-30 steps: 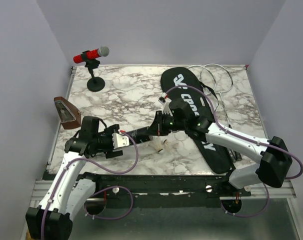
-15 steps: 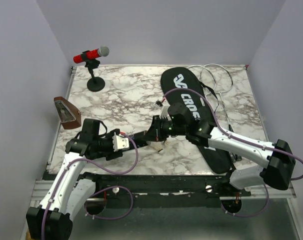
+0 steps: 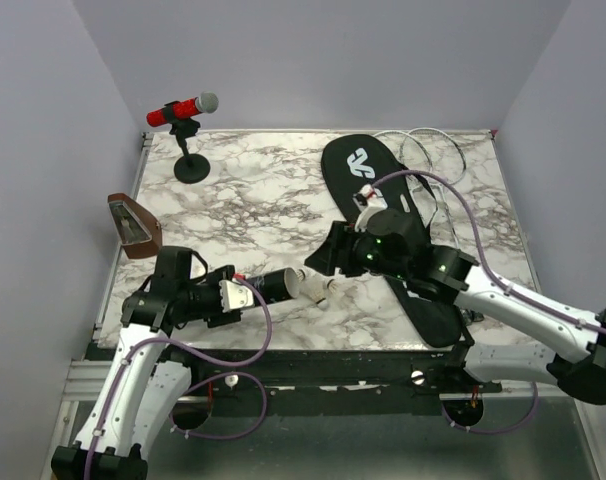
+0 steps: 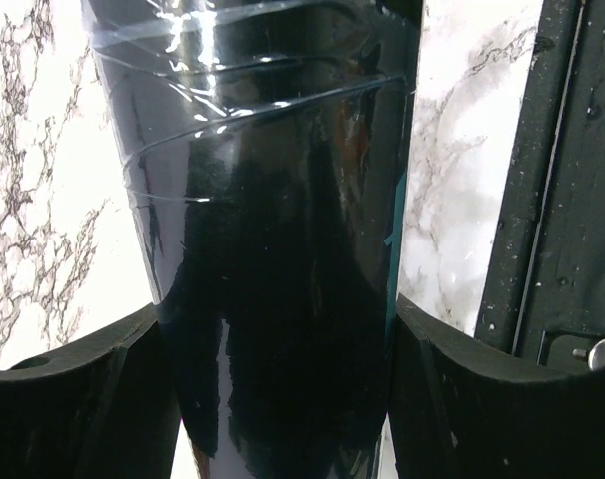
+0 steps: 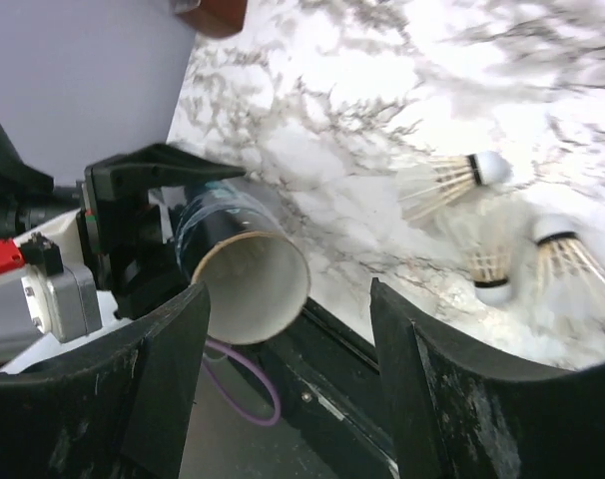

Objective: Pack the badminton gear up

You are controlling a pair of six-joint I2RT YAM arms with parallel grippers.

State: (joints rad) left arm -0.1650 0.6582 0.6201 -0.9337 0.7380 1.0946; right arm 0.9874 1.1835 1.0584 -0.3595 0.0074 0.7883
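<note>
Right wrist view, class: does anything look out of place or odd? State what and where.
Three shuttlecocks lie loose on the marble table, outside the black tube, whose open mouth looks empty. The left pincer grips the tube.

Top view: the right arm covers the middle of the bag (image 3: 349,160), hiding its lettering past the white logo. The rackets (image 3: 435,160) show only as thin loops beyond the bag; their handles cannot be made out. The shuttlecocks (image 3: 319,290) are too small to count.

Left wrist view: the tube (image 4: 273,249) runs off the top and bottom edges; neither end shows.

Right wrist view: the shuttlecocks are blurred. Most of the tube's length is hidden behind its open mouth. The brown wedge (image 5: 211,12) is cut off by the top edge.
</note>
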